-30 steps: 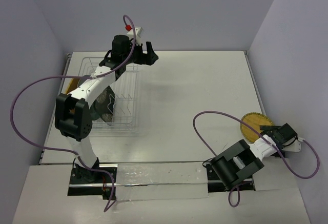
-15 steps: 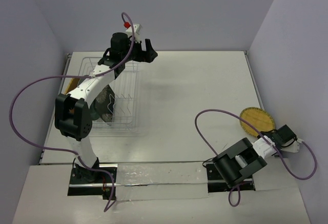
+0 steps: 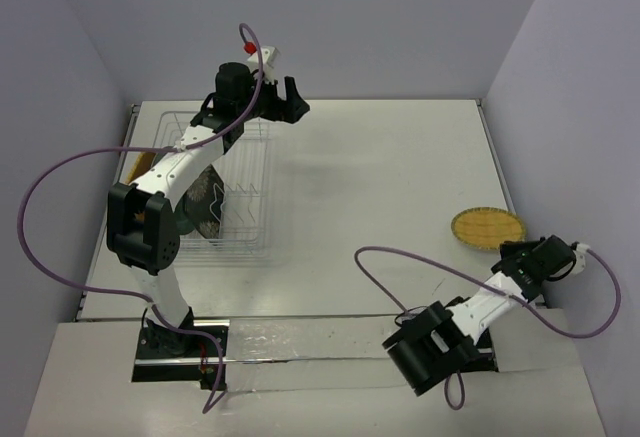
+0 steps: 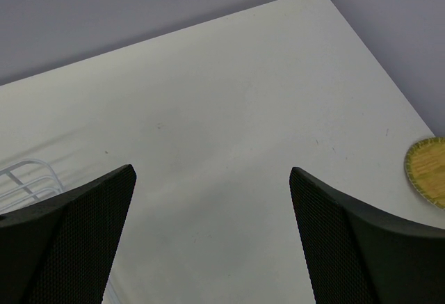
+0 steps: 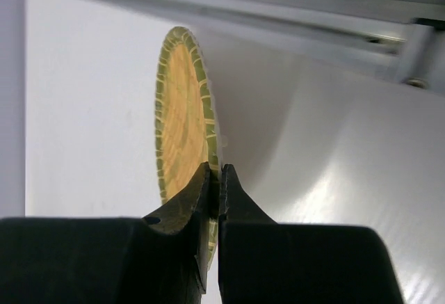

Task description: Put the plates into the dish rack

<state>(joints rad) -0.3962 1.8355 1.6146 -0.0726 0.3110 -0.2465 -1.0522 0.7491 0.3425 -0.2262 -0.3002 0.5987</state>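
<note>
Small yellow-tan plate [image 3: 488, 227]: pinched at its rim by the right gripper [image 3: 515, 250]. From above it reads as a flattened oval, tilted, extending from the fingertips toward the table's middle.
Plate, right wrist view: seen almost edge-on [image 5: 182, 109]. A woven yellow face with a greenish border runs straight ahead of the fingertips.
Right gripper, state [image 5: 214, 175]: narrow, with both fingers [image 5: 240, 203] pressed against the plate's edge and only the rim's thickness between them.
Dish rack [image 3: 250, 232]: white wire, well apart from the right gripper, across the table under the left arm.
Black floral plate [image 3: 208, 202]: stands on edge among the rack's tines, below the left forearm.
Woven tan plate [image 3: 137, 165]: only a sliver shows at the rack's outer left side. Whether it sits inside or beside the wires cannot be told.
Left gripper [image 3: 287, 100]: raised above the rack's far right corner.
Left gripper, state [image 4: 211, 179]: wide, the mesh-textured fingers [image 4: 69, 234] far apart with nothing between them. Bare table [image 4: 229, 109] lies ahead, a rack wire [image 4: 24, 179] by the left finger, and the yellow plate's rim [image 4: 427, 179] beyond the right one.
Cables: a purple lead [image 3: 60, 187] loops beside each arm.
</note>
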